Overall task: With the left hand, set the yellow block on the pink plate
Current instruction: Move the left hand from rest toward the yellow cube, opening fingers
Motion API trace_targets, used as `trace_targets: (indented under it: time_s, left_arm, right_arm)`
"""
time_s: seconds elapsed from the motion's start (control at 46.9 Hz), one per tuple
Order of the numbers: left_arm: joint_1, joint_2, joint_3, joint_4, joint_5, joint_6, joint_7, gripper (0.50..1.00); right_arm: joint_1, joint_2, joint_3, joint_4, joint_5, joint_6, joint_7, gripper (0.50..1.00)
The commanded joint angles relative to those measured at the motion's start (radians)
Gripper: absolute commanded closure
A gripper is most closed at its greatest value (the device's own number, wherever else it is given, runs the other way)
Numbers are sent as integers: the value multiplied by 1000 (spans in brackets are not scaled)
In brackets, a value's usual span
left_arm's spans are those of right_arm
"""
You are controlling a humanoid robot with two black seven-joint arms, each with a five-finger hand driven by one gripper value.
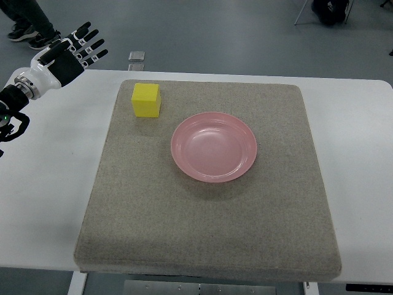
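Note:
A yellow block sits on the grey mat near its far left corner. The pink plate lies empty in the middle of the mat, to the right of the block and a little nearer. My left hand hovers at the far left edge of the table, up and to the left of the block and well apart from it. Its fingers are spread and hold nothing. The right arm does not show.
The mat lies on a white table. A small grey object rests by the table's far edge. A person's legs and shoes stand on the floor at the top left. A dark bag sits at the top right.

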Motion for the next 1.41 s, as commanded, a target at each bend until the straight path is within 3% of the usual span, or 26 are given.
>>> trace_targets:
  time_s: [0.0,0.405,0.64,0.832,1.387]
  left_arm:
    - [0,0,0,-2,5,0,1,506]
    - [-5,2,0,2,12,0,-1,506]
    - [-8,5,0,9,12,1,-113,506]
    - [-6,12,15,-3,37,0,-114,506]
    - [-63,98,17,-43,666,1,-156,506]
  right_arm:
    - [0,0,0,0,0,0,0,576]
    - [0,0,0,0,0,0,0,576]
    - [0,0,1,0,0,0,0,576]
    - [0,0,0,0,0,0,0,576]
    - [0,0,0,0,0,0,0,576]
